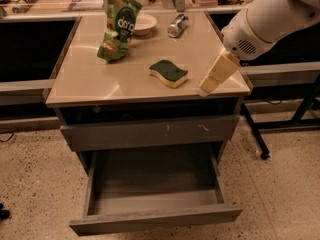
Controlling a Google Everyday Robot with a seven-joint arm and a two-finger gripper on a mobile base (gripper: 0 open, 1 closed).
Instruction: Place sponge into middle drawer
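Sponge (pixel 169 73) first: in the camera view we see it lying flat on the beige desk (pixel 90 79), dark green face up over its pale yellow body, a little right of the desk's middle and toward the front edge. Nothing touches it.

We find the gripper (pixel 207 86) to the right of the sponge, a pale yellow tapered piece pointing down and to the left, its tip over the front right part of the desk top. It is near the sponge but apart from it, with bare desk between them. Whether the gripper is spread or closed we cannot tell, and we see nothing in it. The white arm (pixel 270 19) reaches in from the upper right corner.

Below the desk top we see a closed grey drawer front (pixel 150 131) with small pale scratch marks. Under that, the middle drawer (pixel 155 220) is pulled well out toward us, its plain front panel low in the view and its grey floor showing.

Toward the back of the desk a green snack bag (pixel 119 28) stands at the left, a pale bowl (pixel 142 23) sits just behind it to the right, and a metal can (pixel 177 25) lies on its side further right. The speckled floor (pixel 280 194) surrounds the cabinet.
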